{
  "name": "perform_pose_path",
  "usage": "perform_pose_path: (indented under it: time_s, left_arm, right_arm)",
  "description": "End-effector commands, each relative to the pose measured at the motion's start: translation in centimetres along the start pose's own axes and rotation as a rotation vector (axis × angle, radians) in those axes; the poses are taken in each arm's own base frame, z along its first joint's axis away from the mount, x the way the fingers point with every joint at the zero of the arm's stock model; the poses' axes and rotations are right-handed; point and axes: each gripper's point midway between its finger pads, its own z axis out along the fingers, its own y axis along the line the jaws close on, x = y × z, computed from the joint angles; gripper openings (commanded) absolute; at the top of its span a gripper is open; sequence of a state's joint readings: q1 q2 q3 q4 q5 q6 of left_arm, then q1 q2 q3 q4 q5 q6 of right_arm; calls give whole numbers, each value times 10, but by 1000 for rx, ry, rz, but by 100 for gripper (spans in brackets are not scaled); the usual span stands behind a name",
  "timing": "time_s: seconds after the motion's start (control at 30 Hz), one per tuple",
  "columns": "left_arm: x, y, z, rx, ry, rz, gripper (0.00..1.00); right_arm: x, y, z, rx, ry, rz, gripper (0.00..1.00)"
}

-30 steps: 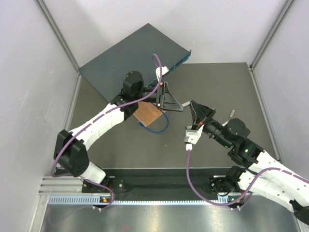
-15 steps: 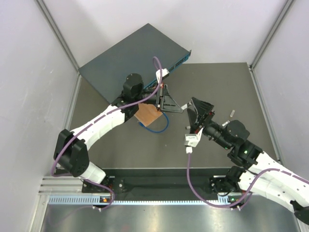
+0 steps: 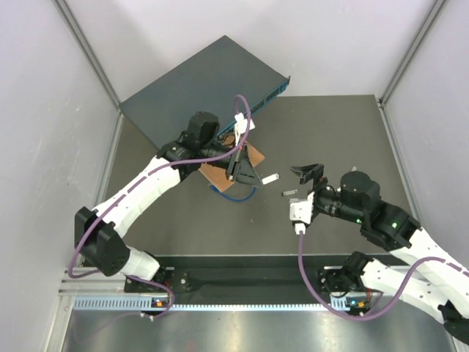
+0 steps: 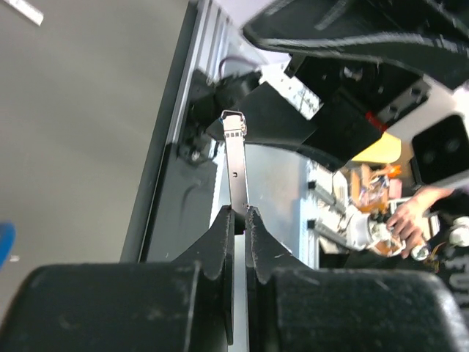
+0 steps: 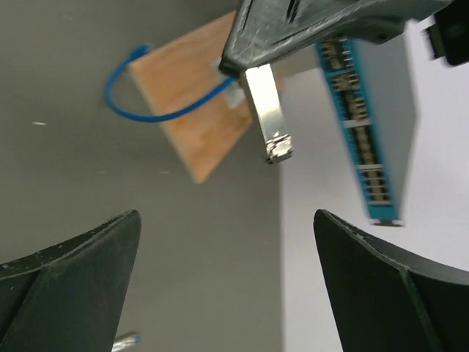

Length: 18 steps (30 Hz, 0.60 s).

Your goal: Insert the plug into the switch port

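The dark grey table (image 3: 330, 132) carries the switch (image 3: 198, 88), a flat teal-blue box lying at an angle in the far left corner. Its row of ports runs along the narrow face that looks toward the middle of the table.

The left arm reaches out beside the near edge of the switch. The left gripper (image 4: 239, 216) has its jaws pressed together on the plug (image 4: 236, 158), a slim silver metal bar. It pinches the bar at one end, so most of the bar sticks out past the fingertips. The plug is in the air, in front of the switch's port face and clearly apart from it, not in any port.

The right gripper (image 5: 226, 220) is farther from the switch than the left one, facing the plug with its jaws spread wide and nothing between them.

A thin orange-brown wooden board (image 5: 194, 128) lies on the table just in front of the switch, under the left gripper. A blue cable (image 5: 108, 86) loops out from the board on the side away from the switch.
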<state>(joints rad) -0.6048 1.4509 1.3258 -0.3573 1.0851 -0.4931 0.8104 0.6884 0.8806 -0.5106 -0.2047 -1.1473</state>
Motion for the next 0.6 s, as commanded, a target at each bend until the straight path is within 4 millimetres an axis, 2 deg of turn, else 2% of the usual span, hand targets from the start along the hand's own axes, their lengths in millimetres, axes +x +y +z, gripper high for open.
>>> perform_pose_path:
  time_s: [0.0,0.1,0.13,0.17,0.3,0.4,0.47,0.57]
  left_arm:
    - [14,-14,-13,-4,46,81,0]
    - [23,-12,-15,-14,74,90,0]
    - [29,-11,-16,-17,92,71,0]
    - [32,-11,-18,-18,97,72,0]
    - [46,-13,-19,17,138,39,0]
    - [52,-15,-21,28,153,34,0]
    - [54,-18,-21,51,160,24,0]
    - [56,-21,-21,81,167,2,0]
  right_arm:
    - [-4,27,3,-123,-10,211,100]
    - [-15,24,8,-212,7,378,100]
    - [-26,14,6,-221,-16,401,100]
    - [-31,30,8,-323,-31,423,100]
    - [-46,25,14,-333,-92,486,100]
    - [-53,19,13,-317,-138,421,100]
    - [-55,22,11,-325,-158,372,100]
    - [-53,19,21,-302,-133,352,100]
